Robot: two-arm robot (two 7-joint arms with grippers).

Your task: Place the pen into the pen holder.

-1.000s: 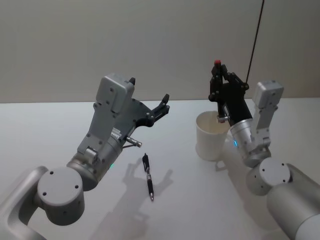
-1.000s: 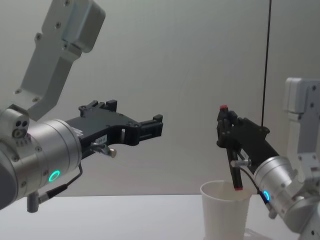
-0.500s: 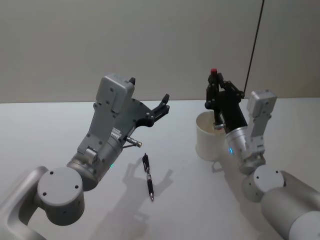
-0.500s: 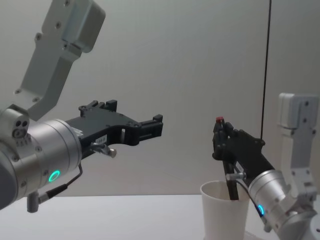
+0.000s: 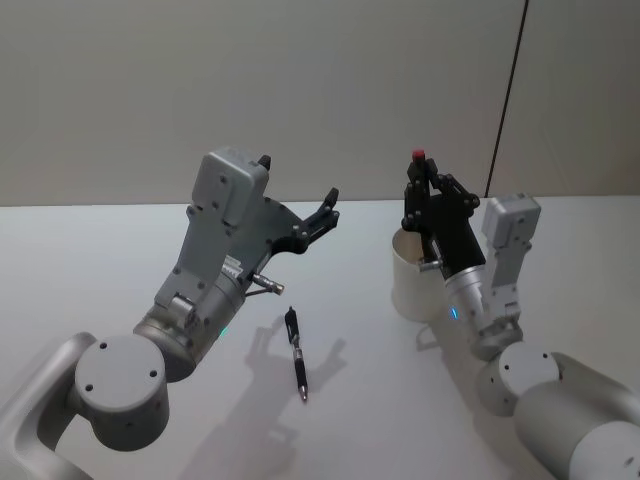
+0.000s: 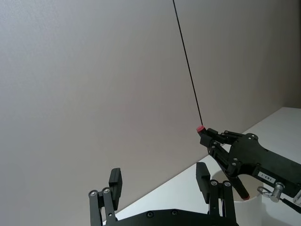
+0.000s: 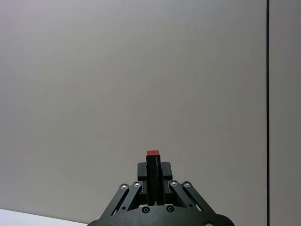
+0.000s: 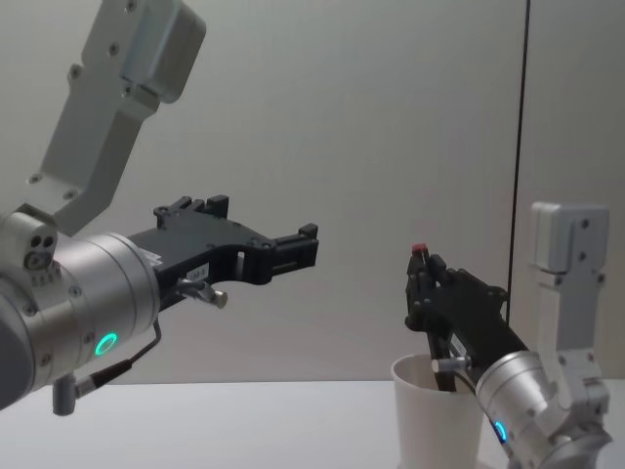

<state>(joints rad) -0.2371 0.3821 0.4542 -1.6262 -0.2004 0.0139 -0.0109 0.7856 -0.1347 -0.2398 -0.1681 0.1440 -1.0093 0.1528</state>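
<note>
1. Head view. The right gripper [image 5: 420,190] stands over the mouth of the pen holder [image 5: 408,292], a white paper cup on the right part of the table [image 5: 100,260]. Its fingers are pinched on the pen [image 5: 418,160], a dark barrel with a red top that points upward. The left gripper [image 5: 322,212] is raised above the table to the left, well apart from the cup, with its fingers spread and nothing between them. A second pen [image 5: 297,356], black, lies flat on the table between the two arms.
2. Left wrist view. The left gripper [image 6: 159,181] has its two fingers [image 6: 115,181] wide apart. Beyond them is the right gripper [image 6: 209,137], closed on the pen [image 6: 200,128].
3. Right wrist view. The right gripper [image 7: 153,175] clamps the pen [image 7: 152,161] between its pads, and the red top stands above the fingertips.
4. Chest view. The pen holder [image 8: 435,425] stands upright at lower right. The right gripper [image 8: 422,285] sits just above its rolled rim. The pen [image 8: 419,251] is held nearly upright, its lower end dipping below the rim into the cup. The left gripper [image 8: 295,249] hangs level at mid-height, its fingers parted.
</note>
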